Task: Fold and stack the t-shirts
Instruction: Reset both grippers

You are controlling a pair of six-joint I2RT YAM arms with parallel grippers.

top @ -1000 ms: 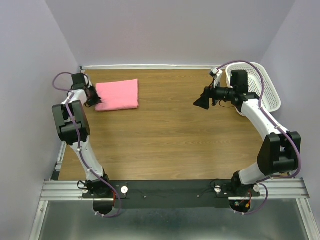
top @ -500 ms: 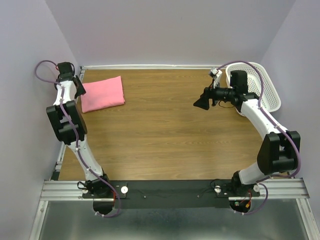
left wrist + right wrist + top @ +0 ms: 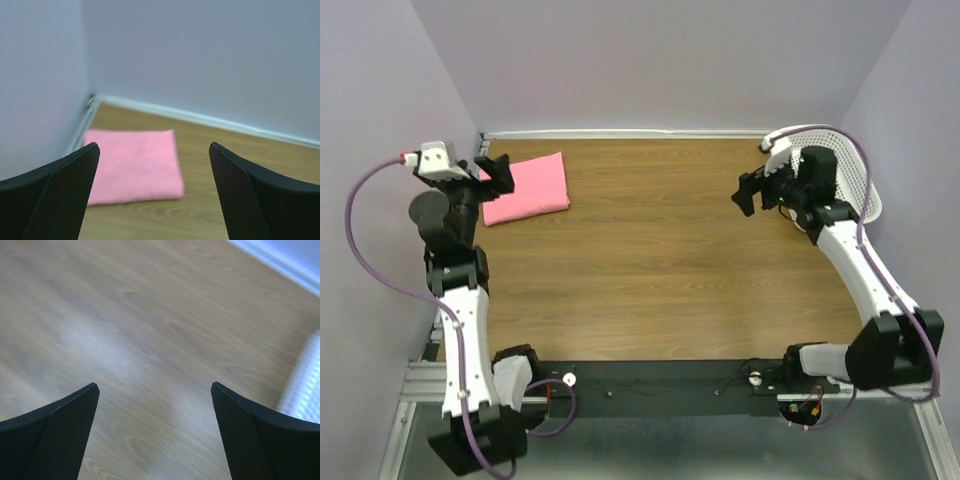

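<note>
A folded salmon-pink t-shirt (image 3: pixel 526 187) lies flat in the table's far left corner, also seen in the left wrist view as the t-shirt (image 3: pixel 134 164). My left gripper (image 3: pixel 496 172) hovers raised just left of it, open and empty, its jaws wide apart in the left wrist view (image 3: pixel 155 192). My right gripper (image 3: pixel 752 192) hangs over the table's right side near the basket, open with nothing between its fingers; below the right gripper (image 3: pixel 155 432) there is only bare wood.
A white perforated basket (image 3: pixel 853 170) stands at the far right corner, its edge showing as the basket (image 3: pixel 306 385). Purple walls close in the table at the back and both sides. A white rail (image 3: pixel 210 120) runs along the back edge.
The left gripper slid the folded t-shirt left into the corner, let go of it and rose, opening wide. The right arm swung back toward the basket and opened a little more.
</note>
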